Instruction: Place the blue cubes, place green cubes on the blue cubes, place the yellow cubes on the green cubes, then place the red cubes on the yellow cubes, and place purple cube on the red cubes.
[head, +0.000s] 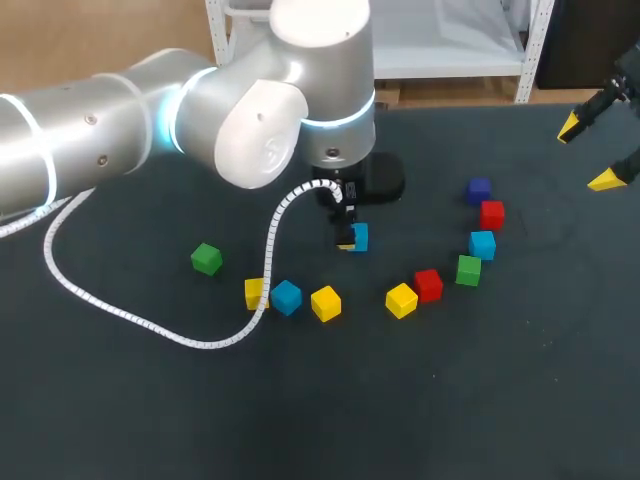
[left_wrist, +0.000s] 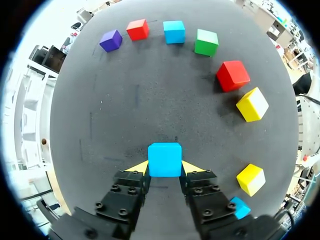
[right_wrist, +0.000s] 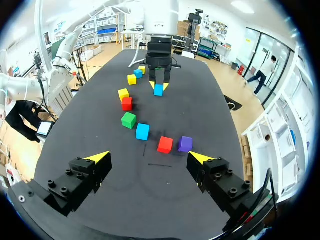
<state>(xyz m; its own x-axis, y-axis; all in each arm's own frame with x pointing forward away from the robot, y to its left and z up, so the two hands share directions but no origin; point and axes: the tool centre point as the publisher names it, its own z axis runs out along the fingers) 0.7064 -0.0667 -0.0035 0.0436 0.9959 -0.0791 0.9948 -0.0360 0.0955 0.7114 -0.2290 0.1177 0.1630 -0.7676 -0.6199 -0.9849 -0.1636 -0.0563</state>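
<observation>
Left gripper (left_wrist: 165, 167), close under its own wrist camera: both yellow tips pressed against opposite sides of a blue cube (left_wrist: 164, 159), fingers parted only by the cube's width. Cube sits square between the tips, low over the dark table (left_wrist: 100, 125); cannot tell whether it touches the surface. From the head view this cube hangs under the left arm (head: 250, 110), near the table's middle.

Ahead of the gripped cube, a loose arc on the table: purple cube (left_wrist: 111, 40), red cube (left_wrist: 137, 29), second blue cube (left_wrist: 174, 31), green cube (left_wrist: 206, 42), second red cube (left_wrist: 232, 75), yellow cube (left_wrist: 252, 104). None touch one another.

Right gripper (right_wrist: 149, 158): fingers spread wide, nothing between them, nothing touched. It hangs over the table's right side, well apart from the left gripper; the purple and red cubes lie nearest ahead of it.
</observation>
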